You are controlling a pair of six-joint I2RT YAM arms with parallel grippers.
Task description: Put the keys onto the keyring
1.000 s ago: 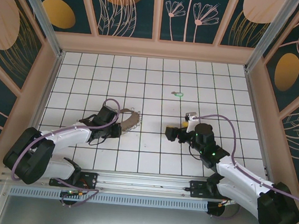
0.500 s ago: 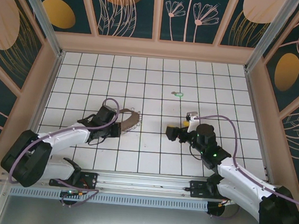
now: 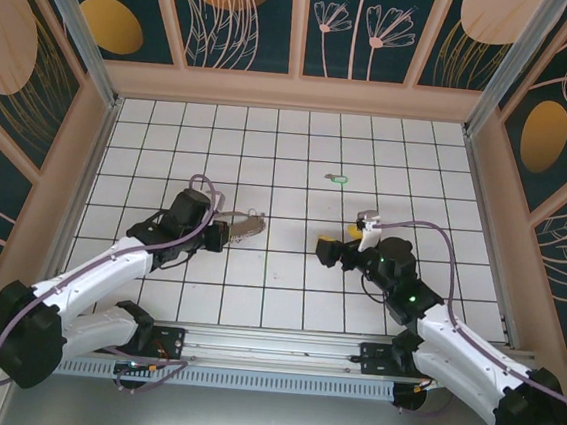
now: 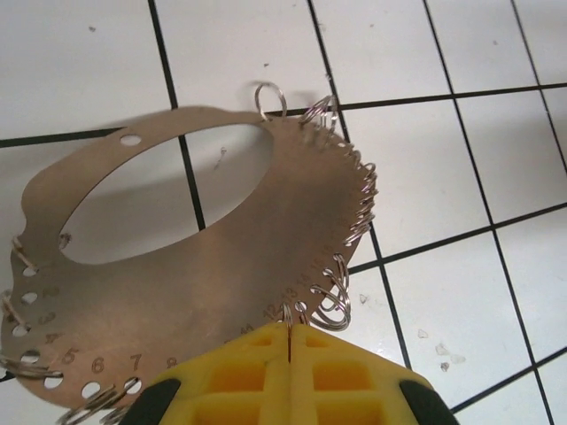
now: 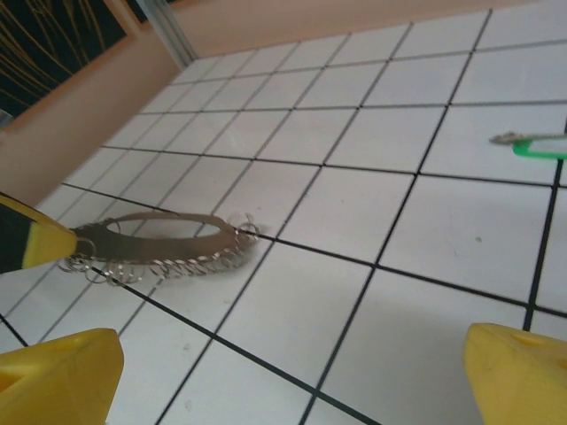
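Note:
The keyring is a flat brown oval plate with small silvery rings along its edge. My left gripper is shut on that ringed edge, its yellow fingers pressed together. In the top view the left gripper holds the keyring left of centre, and a shadow on the tiles shows beneath it. The key, tiny and pale green with a silvery end, lies flat further back. My right gripper is open and empty, facing the keyring, with the key at the right edge.
White tiled floor with black grid lines, walled by a tan frame and patterned panels. Open tiles lie between the two grippers and around the key. A few small crumbs dot the floor near the keyring.
The left gripper has closed fully on the keyring's ringed edge and lifted straight up, tilting the plate up. The right gripper has risen slightly, still open.

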